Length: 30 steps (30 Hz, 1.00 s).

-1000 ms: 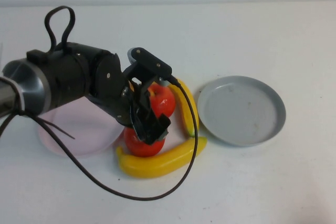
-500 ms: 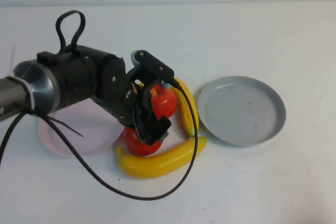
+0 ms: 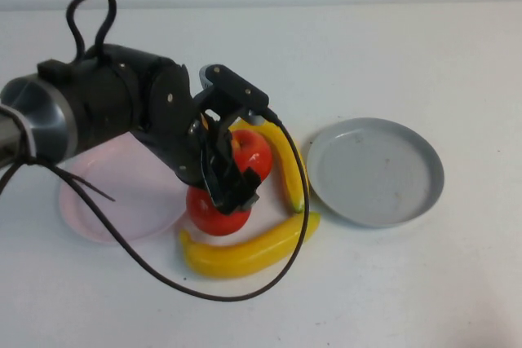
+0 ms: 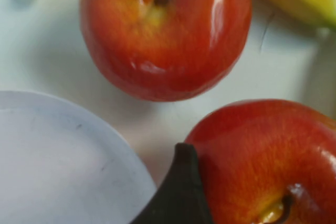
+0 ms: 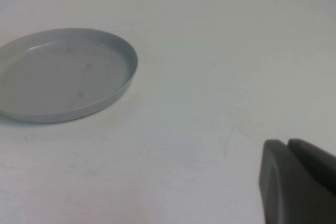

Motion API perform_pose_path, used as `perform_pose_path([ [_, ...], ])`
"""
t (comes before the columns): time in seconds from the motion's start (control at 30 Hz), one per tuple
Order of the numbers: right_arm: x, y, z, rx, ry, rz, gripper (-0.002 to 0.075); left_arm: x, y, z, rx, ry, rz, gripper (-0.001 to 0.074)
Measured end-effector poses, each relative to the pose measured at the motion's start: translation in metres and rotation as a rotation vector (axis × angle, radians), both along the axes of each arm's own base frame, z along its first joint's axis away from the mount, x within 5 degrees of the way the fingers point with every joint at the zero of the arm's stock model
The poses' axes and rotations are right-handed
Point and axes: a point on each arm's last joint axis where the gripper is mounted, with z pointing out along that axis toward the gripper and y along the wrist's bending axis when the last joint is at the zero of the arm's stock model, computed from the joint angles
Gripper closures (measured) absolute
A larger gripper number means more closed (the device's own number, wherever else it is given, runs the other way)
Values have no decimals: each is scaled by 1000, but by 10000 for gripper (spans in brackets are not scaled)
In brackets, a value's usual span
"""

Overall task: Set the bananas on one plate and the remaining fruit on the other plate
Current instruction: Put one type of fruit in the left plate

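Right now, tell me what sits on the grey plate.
Nothing: the grey plate is bare. The left claw is at the apples; the right claw is off to the right of the plate.

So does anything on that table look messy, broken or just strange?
Nothing is spilled or broken. Both plates, pink and grey, hold nothing; two apples and two bananas lie bunched between them. The left pincer is down at the nearer apple. The right pincer sits apart, beyond the grey plate.
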Motion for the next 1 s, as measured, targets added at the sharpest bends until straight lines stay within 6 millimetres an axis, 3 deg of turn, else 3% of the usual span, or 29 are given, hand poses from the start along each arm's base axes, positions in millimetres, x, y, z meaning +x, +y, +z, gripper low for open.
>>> perform_pose_path([
  [0.17,0,0,0,0,0,0,742,-2,3,40,-19,-13,49,155],
  [0.3,0,0,0,0,0,0,741,4,20,52,24,-9,140,155],
  [0.47,0,0,0,0,0,0,742,27,68,46,58,23,317,155],
  [0.63,0,0,0,0,0,0,742,51,111,26,61,88,466,155],
  [0.87,0,0,0,0,0,0,742,62,115,5,72,115,457,154],
  [1.0,0,0,0,0,0,0,742,64,115,5,75,86,433,87],
])
